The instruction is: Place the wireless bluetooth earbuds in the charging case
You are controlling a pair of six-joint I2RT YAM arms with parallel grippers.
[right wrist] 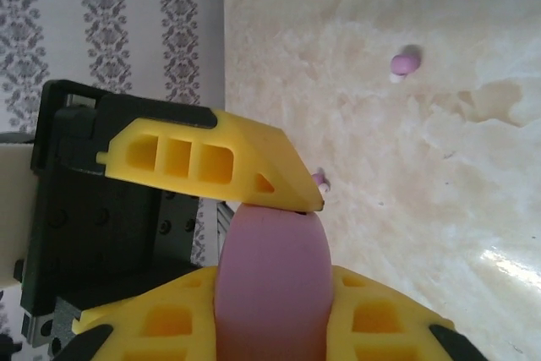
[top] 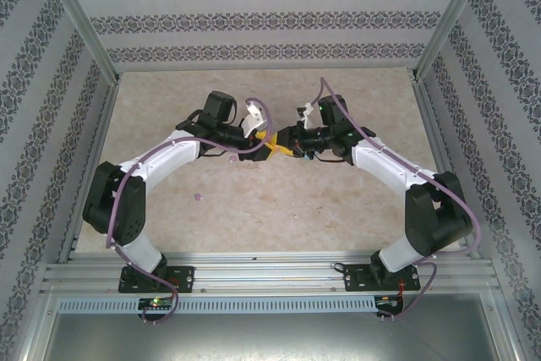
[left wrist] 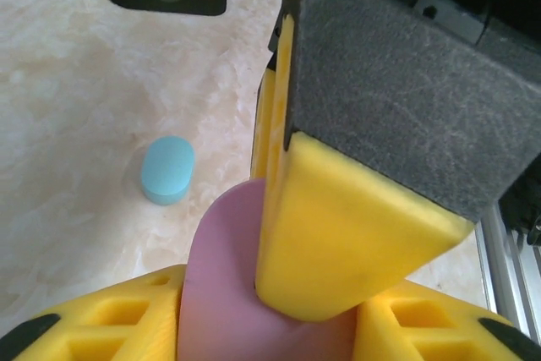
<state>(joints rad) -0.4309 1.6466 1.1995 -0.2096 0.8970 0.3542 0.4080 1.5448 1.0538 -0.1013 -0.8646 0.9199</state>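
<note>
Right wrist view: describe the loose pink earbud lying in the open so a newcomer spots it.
Start at the pale marbled tabletop on the right. Toward its top lies a tiny lilac earbud, alone. Unlike the second bud, half hidden by the tip of the upper yellow finger, it sits clear of everything.

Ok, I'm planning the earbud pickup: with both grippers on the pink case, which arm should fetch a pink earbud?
Left, probably. The pink earbud lies on the table to the robot's left of the meeting grippers, nearer the left gripper; the right gripper could hold the pink case alone.
</note>
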